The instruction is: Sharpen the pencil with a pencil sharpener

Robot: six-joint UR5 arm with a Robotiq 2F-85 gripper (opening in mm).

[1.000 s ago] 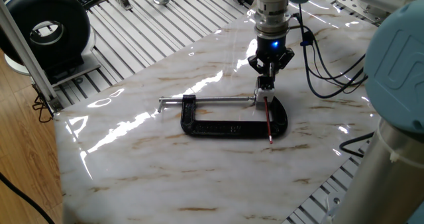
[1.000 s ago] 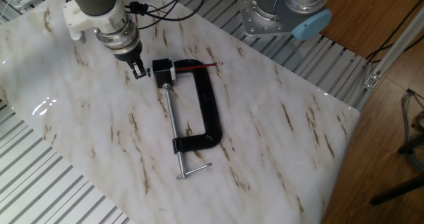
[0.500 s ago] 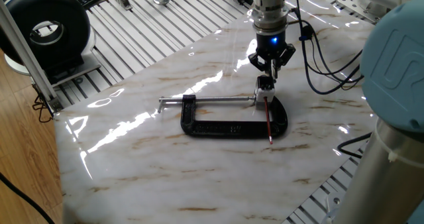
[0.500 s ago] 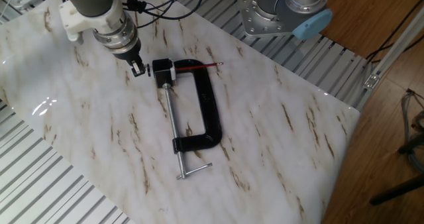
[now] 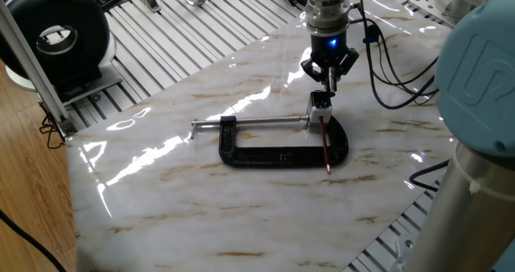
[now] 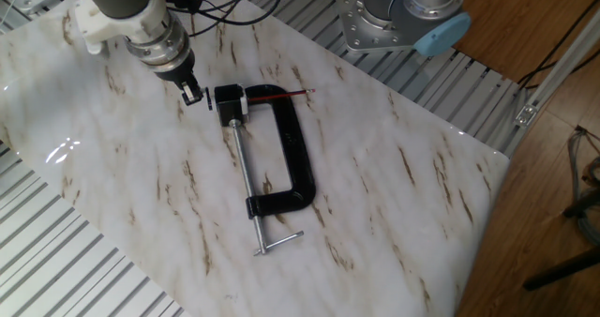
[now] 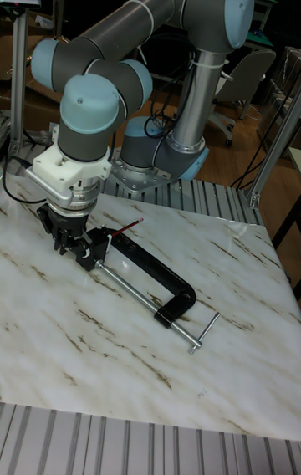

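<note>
thin red pencil (image 6: 279, 94) sits in the clamped black-topped white sharpener block (image 6: 230, 99); black two-finger gripper (image 6: 192, 93) hovers beside, fingers closed on the crank handle.

Bright glare streaks, perhaps overhead lighting

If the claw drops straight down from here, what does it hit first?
Probably bare table, just beside the sharpener. The claw hangs off to the sharpener's side, though depth is hard to judge.
</note>
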